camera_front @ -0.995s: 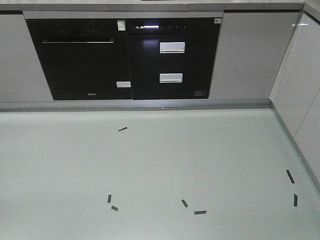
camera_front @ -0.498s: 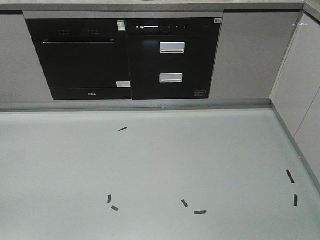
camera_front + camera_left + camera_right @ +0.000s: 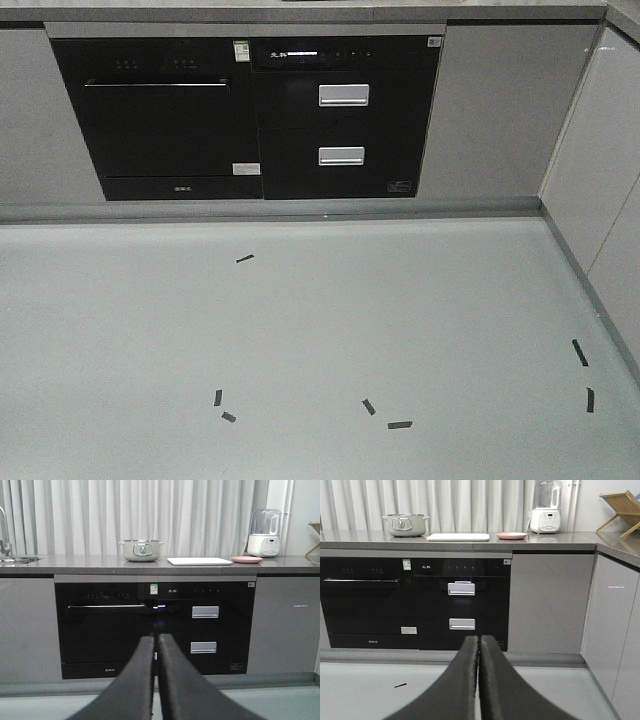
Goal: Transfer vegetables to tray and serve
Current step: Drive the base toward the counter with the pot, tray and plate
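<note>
The tray (image 3: 200,561) is a flat cream-white slab lying on the grey countertop, seen edge-on; it also shows in the right wrist view as the tray (image 3: 458,537). The vegetables are out of view. My left gripper (image 3: 156,636) is shut with nothing between its dark fingers, held level and pointing at the black appliances well short of the counter. My right gripper (image 3: 479,637) is shut and empty too, aimed at the same cabinet front. Neither gripper shows in the front view.
On the countertop (image 3: 100,564) stand a pale green pot (image 3: 141,550), a round pink plate (image 3: 246,559) and a white blender (image 3: 263,532). Below are a black oven (image 3: 160,110) and a drawer unit (image 3: 345,115). Black tape marks (image 3: 399,425) dot the grey floor. White cabinets (image 3: 600,150) run along the right.
</note>
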### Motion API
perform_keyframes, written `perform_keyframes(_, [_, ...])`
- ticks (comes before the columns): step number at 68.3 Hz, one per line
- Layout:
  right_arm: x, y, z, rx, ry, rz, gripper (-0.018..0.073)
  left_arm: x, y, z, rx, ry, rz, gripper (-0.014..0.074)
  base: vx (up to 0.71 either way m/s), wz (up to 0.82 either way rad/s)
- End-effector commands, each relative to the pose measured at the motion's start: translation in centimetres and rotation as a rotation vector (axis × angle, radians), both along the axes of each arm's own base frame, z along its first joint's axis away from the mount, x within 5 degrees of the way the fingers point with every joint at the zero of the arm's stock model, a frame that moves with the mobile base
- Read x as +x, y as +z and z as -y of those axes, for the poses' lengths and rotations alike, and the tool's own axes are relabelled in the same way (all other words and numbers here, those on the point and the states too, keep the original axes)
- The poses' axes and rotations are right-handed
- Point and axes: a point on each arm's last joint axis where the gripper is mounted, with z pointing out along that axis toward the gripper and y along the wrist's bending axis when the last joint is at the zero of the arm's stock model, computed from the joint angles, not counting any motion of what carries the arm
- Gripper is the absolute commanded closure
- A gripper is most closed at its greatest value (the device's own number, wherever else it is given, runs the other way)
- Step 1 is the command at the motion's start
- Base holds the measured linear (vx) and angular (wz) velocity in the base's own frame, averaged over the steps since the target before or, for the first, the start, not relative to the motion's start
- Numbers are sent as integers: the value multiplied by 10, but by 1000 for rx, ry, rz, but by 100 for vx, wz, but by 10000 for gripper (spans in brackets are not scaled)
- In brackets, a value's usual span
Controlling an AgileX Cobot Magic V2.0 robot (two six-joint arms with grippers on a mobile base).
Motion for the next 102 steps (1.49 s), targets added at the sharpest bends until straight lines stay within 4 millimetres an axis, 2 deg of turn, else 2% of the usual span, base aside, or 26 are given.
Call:
perform_keyframes(1, [0, 4, 0, -4, 0, 63, 566, -1, -1, 0, -19, -1, 61, 604, 0, -1])
perform_keyframes(102, [0, 4, 0, -4, 0, 63, 566, -1, -1, 0, -19, -1, 61, 604, 9, -4])
